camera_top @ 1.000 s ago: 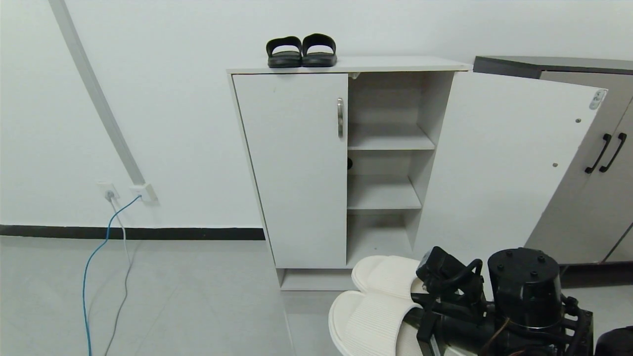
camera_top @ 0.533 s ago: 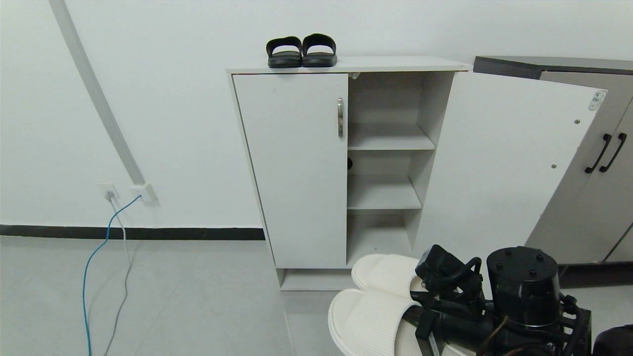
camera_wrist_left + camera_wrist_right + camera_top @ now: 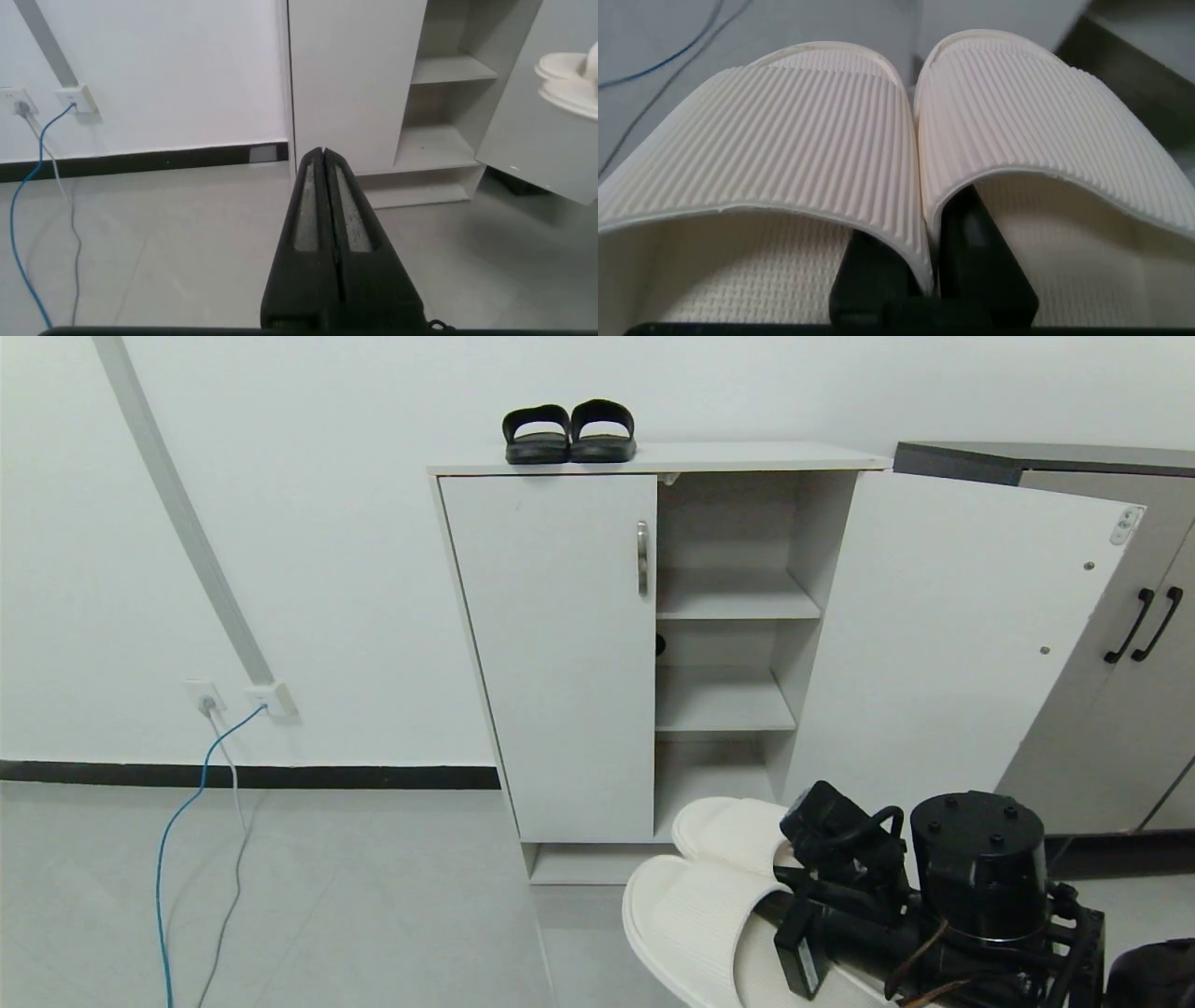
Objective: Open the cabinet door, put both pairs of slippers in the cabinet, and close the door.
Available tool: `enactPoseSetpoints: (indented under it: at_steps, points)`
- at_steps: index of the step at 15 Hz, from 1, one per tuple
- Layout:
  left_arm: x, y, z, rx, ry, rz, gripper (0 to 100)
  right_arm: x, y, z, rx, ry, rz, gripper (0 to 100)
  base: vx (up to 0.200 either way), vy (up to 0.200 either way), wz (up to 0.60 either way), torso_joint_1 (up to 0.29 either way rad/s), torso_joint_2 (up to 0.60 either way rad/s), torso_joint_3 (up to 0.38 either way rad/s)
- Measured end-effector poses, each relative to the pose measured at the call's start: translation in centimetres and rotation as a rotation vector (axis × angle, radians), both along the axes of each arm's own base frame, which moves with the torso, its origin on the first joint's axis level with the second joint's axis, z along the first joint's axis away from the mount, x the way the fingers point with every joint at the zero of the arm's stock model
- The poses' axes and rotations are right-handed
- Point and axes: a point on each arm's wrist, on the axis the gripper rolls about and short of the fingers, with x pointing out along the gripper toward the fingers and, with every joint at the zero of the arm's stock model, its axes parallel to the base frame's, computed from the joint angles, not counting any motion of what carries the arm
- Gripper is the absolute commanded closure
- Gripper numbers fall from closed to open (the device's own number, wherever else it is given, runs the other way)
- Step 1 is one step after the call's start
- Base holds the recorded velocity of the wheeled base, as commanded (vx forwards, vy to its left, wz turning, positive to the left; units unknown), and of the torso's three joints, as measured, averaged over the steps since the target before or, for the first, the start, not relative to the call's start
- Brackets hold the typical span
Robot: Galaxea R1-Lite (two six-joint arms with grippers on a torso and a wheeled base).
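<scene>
On the wall at nine o'clock from the cabinet, a white wall socket (image 3: 203, 693) and a thin blue cable (image 3: 182, 812) trailing to the floor are seen, well apart from the work. The left jaws are pressed together with nothing between them, and are held above bare floor.

At twelve o'clock on the tall white wooden cabinet (image 3: 747, 455), a pair of black rubber slippers (image 3: 569, 432) is set side by side on the top panel. It is judged that this pair is best taken hold of by its two touching inner strap walls. The closed left door (image 3: 560, 653), with its upright metal handle (image 3: 642, 558), is passed next. To its three o'clock the open half is found, with two bare shelves (image 3: 719, 700) and a bottom compartment (image 3: 709, 793).

At six o'clock from that opening, the pair of cream ribbed foam slippers (image 3: 700, 924) is held off the floor with toes toward the cabinet. The right jaws are closed on the pair's two adjoining inner walls (image 3: 920, 187). The foam is judged light, soft and easily squashed. Its ribbing should resist slipping, though the unsupported outer halves may sag or twist.

The swung-out white right door (image 3: 943, 644) stands close at three o'clock of the pair. With the closed door's edge, it is judged to narrow the way in. A grey cabinet with black handles (image 3: 1120, 728) stands at the far right.
</scene>
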Motion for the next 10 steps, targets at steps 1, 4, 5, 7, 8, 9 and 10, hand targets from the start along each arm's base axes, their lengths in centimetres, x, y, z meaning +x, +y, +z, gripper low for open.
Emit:
enactPoseSetpoints:
  at_steps: [1, 4, 5, 7, 8, 9, 10]
  points:
    - [0.0, 0.0, 0.0, -0.002, -0.003, 0.0, 100, 0.5, 0.6, 0.1, 0.019, 0.0, -0.075, 100, 0.0, 0.0, 0.0, 0.0, 0.0, 0.0]
    - [0.0, 0.0, 0.0, -0.003, -0.005, 0.0, 100, 2.0, 3.8, 0.7, 0.109, -0.025, -0.315, 100, 0.0, 0.0, 0.0, 0.0, 0.0, 0.0]
    - [0.0, 0.0, 0.0, -0.003, -0.005, -0.001, 100, 2.5, 5.1, 0.9, 0.135, -0.048, -0.378, 100, 0.0, 0.0, 0.0, 0.0, 0.0, 0.0]
    - [-0.1, 0.0, 0.0, -0.003, -0.006, -0.001, 100, 3.6, 7.4, 0.9, 0.171, -0.084, -0.506, 100, 0.0, 0.0, 0.0, 0.0, 0.0, 0.0]
    - [-0.1, 0.0, 0.0, -0.002, -0.006, -0.001, 100, 4.2, 8.2, 0.7, 0.181, -0.1, -0.567, 100, 0.0, 0.0, 0.0, 0.0, 0.0, 0.0]
    - [-0.1, 0.0, 0.0, 0.0, -0.007, -0.001, 100, 4.8, 8.9, 0.6, 0.194, -0.121, -0.631, 100, 0.0, 0.0, 0.0, 0.0, 0.0, 0.0]
    - [-0.1, 0.0, 0.0, 0.002, -0.007, -0.001, 100, 5.6, 9.4, 0.5, 0.199, -0.138, -0.689, 100, 0.0, 0.0, 0.0, 0.0, 0.0, 0.0]
